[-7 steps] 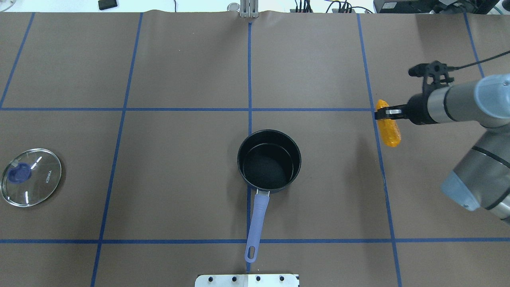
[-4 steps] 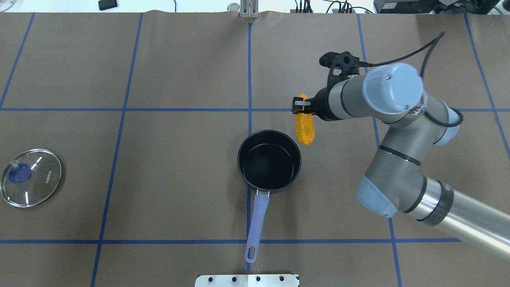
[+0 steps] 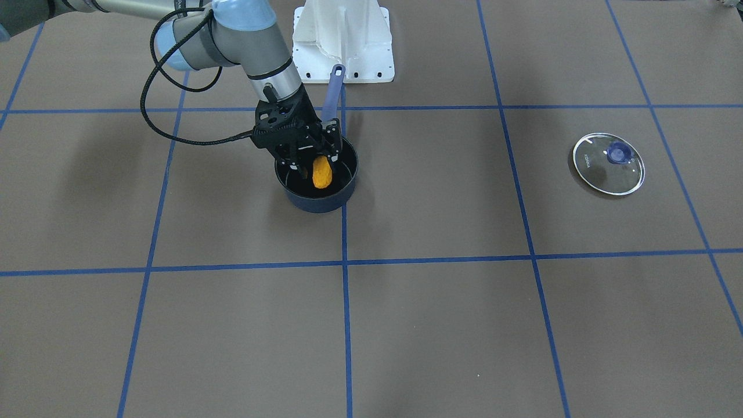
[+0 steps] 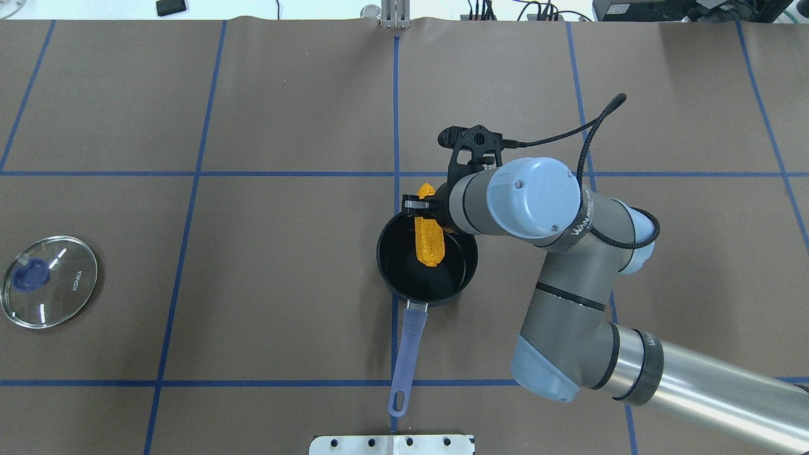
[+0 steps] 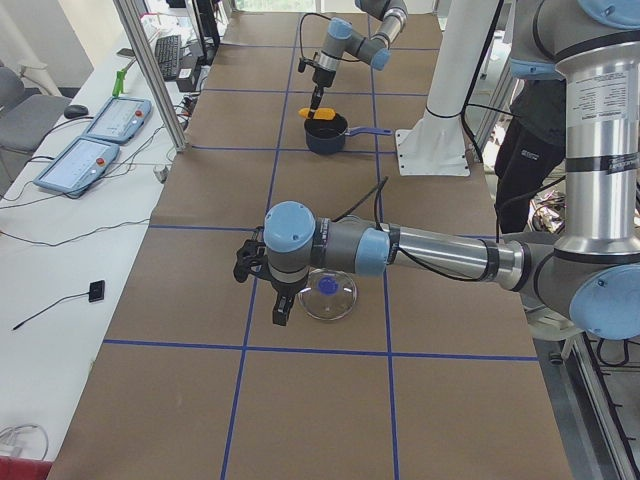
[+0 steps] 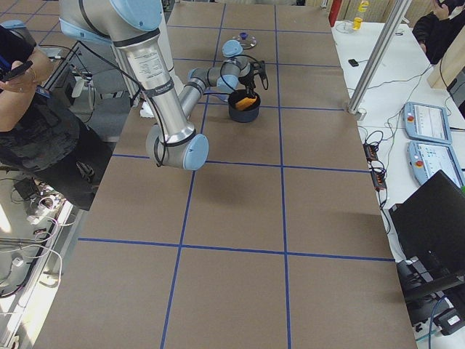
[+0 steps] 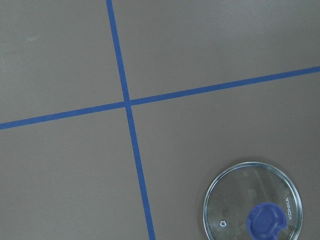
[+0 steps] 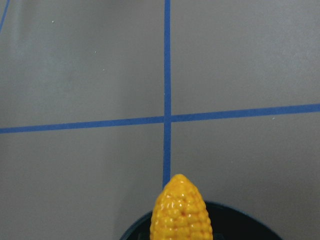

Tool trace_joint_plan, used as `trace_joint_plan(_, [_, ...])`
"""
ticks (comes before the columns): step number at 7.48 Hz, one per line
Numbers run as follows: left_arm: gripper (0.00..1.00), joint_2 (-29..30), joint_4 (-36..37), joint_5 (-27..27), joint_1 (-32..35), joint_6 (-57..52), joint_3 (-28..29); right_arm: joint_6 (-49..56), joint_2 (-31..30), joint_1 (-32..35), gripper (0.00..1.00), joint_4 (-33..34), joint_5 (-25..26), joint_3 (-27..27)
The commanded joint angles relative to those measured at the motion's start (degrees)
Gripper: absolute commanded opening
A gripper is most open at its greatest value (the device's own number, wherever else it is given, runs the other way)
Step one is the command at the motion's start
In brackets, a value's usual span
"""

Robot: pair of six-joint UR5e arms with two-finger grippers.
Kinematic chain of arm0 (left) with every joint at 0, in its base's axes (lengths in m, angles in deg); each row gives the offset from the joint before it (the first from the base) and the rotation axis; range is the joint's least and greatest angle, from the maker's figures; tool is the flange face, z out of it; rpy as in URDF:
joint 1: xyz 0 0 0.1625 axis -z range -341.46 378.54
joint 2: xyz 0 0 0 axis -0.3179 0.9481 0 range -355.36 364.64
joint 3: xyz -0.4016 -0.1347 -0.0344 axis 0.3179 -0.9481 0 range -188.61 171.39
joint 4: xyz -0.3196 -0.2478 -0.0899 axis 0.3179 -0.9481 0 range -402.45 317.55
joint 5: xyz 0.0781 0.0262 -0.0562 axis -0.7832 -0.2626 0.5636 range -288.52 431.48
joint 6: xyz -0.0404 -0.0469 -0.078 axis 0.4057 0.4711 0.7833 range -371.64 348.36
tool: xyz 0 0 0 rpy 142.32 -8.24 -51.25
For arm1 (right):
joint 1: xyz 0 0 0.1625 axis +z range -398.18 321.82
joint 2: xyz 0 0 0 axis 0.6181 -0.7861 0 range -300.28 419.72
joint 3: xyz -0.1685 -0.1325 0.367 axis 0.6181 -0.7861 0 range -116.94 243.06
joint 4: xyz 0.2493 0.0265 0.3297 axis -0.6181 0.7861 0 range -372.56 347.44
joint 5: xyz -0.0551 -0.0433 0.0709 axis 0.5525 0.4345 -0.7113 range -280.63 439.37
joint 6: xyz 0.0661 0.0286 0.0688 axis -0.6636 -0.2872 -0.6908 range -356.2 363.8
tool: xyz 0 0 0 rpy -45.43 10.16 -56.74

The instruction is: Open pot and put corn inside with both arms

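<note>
The dark navy pot (image 4: 383,273) stands open at the table's middle, its purple-blue handle (image 4: 406,347) pointing toward the robot. My right gripper (image 4: 421,206) is opening to let go of the orange-yellow corn (image 4: 429,244), which is tilted over the pot's far rim, the lower end inside the opening. The front view shows the corn (image 3: 321,172) hanging into the pot (image 3: 316,202). In the right wrist view the corn's tip (image 8: 181,210) sits above the pot's rim (image 8: 240,220). My left gripper (image 5: 276,300) shows only in the left side view, above the table beside the lid; I cannot tell its state.
The round glass lid (image 4: 49,281) with a blue knob lies flat at the table's left side, and it shows in the left wrist view (image 7: 252,202). A white base plate (image 4: 392,444) sits at the near edge. Blue tape lines cross the brown table cover.
My right arm has swung left with the corn, from the right part of the table to over the pot. The pot and lid have not moved.
</note>
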Motion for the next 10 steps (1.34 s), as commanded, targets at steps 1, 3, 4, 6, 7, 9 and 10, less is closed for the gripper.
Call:
trace_joint_plan(1, [0.98, -0.2, -0.1, 0.0, 0.0, 0.0, 0.0, 0.4, 0.3, -0.5, 1.00, 3.7, 0.7, 0.8])
trace_joint_plan(3, [0.98, -0.5, 0.1, -0.2, 0.1, 0.0, 0.0, 4.5, 0.2, 6.5, 1.00, 6.9, -4.6, 1.0])
trace_joint_plan(4, [0.98, -0.3, 0.6, -0.5, 0.0, 0.1, 0.2, 11.1, 0.0, 12.8, 1.00, 11.5, -9.8, 0.7])
trace_joint_plan(6, [0.98, -0.6, 0.8, -6.1, -0.1, 0.6, 0.2, 31.4, -2.5, 27.9, 1.00, 18.9, -23.2, -0.3])
trace_joint_plan(7, [0.98, -0.6, 0.9, -6.6, -0.1, 0.5, 0.4, 41.3, -5.6, 33.8, 1.00, 20.7, -26.1, -1.2])
trace_joint_plan(9, [0.98, -1.1, 0.7, -7.4, 0.0, 0.5, 0.4, 56.3, -9.6, 42.4, 1.00, 21.3, -30.5, -6.1])
trace_joint_plan(10, [0.98, -1.6, 0.5, -7.4, 0.0, 0.4, 0.7, 60.7, -13.1, 45.5, 1.00, 20.7, -34.3, -6.5])
